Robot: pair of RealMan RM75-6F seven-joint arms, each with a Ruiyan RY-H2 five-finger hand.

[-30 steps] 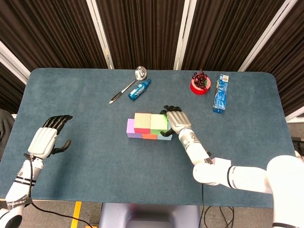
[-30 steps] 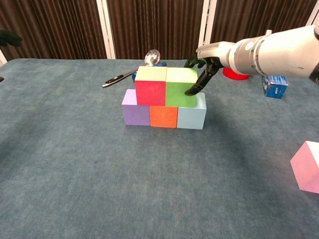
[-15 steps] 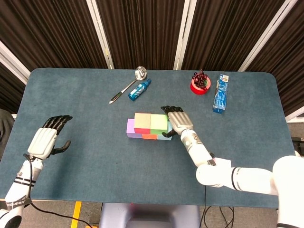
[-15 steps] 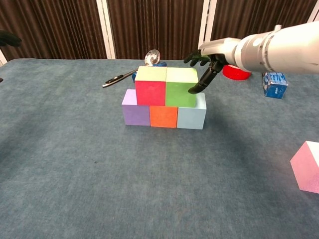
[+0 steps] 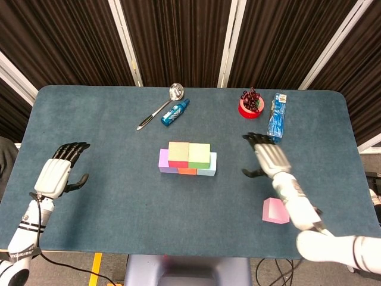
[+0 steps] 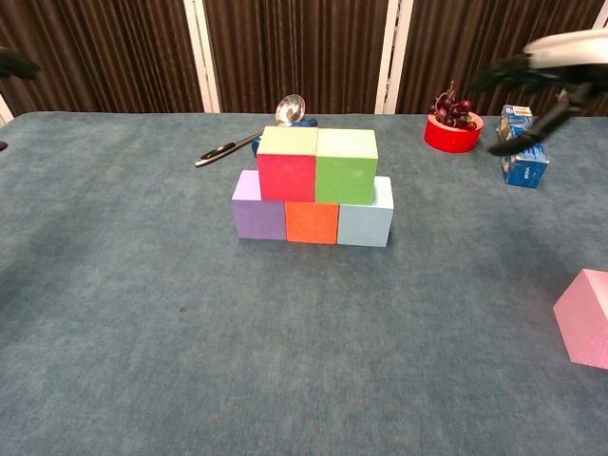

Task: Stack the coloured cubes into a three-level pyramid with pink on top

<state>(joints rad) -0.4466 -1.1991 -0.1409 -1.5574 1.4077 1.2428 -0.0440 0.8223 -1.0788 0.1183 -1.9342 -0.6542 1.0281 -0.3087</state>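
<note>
On blue table (image 5: 119, 196): left hand (image 5: 56, 174) spread empty far left of five-cube stack (image 5: 187, 158), idle; right hand (image 5: 269, 158) splayed empty right of it, moving away from the stack, pink cube (image 5: 275, 211) lying nearer me.

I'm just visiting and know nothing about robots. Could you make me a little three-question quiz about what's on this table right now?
1. True or false: the pink cube already sits on top of the stack.
2. How many cubes form the bottom row: A two, B three, C four?
3. Fill in: beside the red cube on the second level stands a ____ cube.

Key:
1. False; it lies on the table near the right hand, which holds nothing.
2. B: purple, orange, light blue.
3. Green.
</note>
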